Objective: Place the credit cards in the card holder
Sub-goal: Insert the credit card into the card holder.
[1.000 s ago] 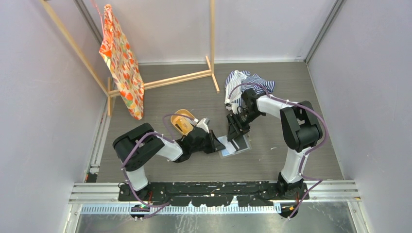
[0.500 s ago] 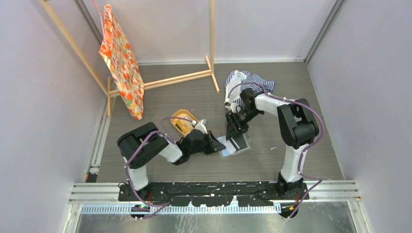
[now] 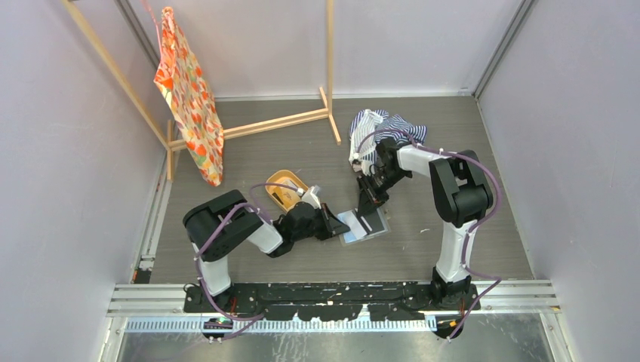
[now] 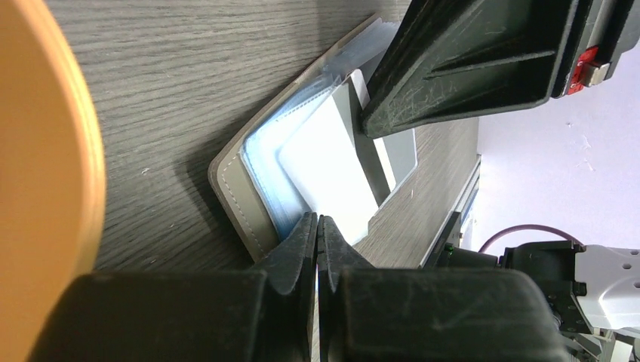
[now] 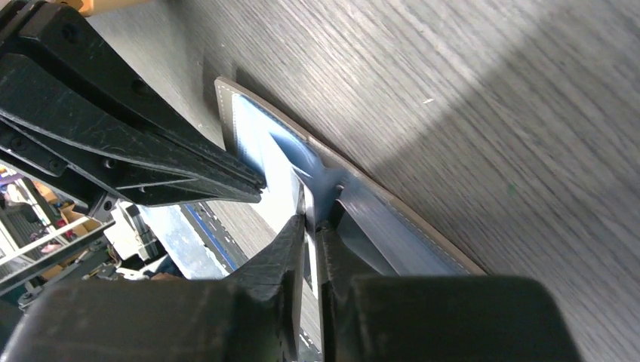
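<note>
The card holder (image 3: 364,226) lies open and flat on the table (image 3: 478,255), around the middle and somewhat nearer the near edge than the far one, its grey stitched cover down and its pale blue-grey inside facing up; a white credit card (image 4: 328,162) lies on that inside, set at a slant, with part of it under the clear sleeve; the left gripper (image 3: 330,224) reaches in low from the holder's left side, its fingers pressed tight together, and in the right wrist view the tips lie against the blue inside near the left edge of the holder; the right gripper (image 5: 309,226) comes down from the far side onto the middle of the holder, its fingers drawn close with only a thin slit between them; a pale strip shows in that slit, but whether it is the card's edge being pinched cannot be told; the two grippers stand near each other over the holder without touching; the orange tray (image 3: 283,188) sits just beyond the left arm's wrist, to the left of the holder and apart from it; a striped cloth (image 3: 385,127) lies bunched toward the far right part of the table, behind the right arm; a wooden frame (image 3: 302,119) stands along the far left, with a patterned orange cloth (image 3: 189,98) hanging from it near the left edge.
</note>
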{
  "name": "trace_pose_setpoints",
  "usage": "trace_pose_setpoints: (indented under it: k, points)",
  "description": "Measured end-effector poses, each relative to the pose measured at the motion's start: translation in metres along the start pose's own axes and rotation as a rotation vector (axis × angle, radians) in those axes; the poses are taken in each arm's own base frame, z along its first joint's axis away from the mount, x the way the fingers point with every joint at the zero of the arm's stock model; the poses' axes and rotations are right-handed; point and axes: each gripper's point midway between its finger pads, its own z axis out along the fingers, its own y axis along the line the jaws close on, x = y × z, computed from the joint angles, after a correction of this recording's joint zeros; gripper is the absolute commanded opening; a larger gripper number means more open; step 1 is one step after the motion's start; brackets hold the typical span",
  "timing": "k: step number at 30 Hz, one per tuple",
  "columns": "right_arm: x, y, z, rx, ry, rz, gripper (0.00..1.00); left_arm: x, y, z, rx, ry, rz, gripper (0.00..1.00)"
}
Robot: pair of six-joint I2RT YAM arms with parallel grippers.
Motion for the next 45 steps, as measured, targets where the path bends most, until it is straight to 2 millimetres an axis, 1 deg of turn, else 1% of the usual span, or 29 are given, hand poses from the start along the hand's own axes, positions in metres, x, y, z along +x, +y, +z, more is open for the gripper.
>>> trace_pose_setpoints:
  k: [3, 4, 14, 21, 31, 36, 41, 45]
  points:
    - [0.002, -0.002, 0.001, -0.001, 0.008, 0.012, 0.02, 0.0, 0.0, 0.0, 0.0, 0.0, 0.0, 0.02]
    - [0.003, -0.002, 0.001, -0.004, 0.01, 0.014, 0.01, 0.0, 0.0, 0.0, 0.001, 0.0, -0.001, 0.03]
    - [0.003, 0.004, -0.004, -0.061, -0.002, 0.055, 0.01, -0.001, -0.003, -0.001, 0.015, 0.001, -0.008, 0.2]
    - [0.004, 0.002, -0.004, -0.081, -0.016, 0.112, 0.01, -0.002, -0.007, -0.003, 0.028, 0.002, -0.002, 0.27]
    - [0.01, -0.006, -0.002, -0.108, -0.049, 0.231, 0.01, -0.001, -0.003, -0.023, -0.02, 0.015, 0.016, 0.31]
    - [0.01, -0.005, 0.0, -0.118, -0.071, 0.274, 0.01, 0.002, 0.006, -0.032, -0.051, 0.019, 0.021, 0.33]
    - [0.008, -0.004, 0.002, -0.125, -0.092, 0.301, 0.01, 0.001, 0.01, -0.038, -0.083, 0.018, 0.023, 0.33]
    - [0.007, -0.004, 0.002, -0.126, -0.109, 0.307, 0.01, 0.002, 0.014, -0.039, -0.104, 0.018, 0.02, 0.3]
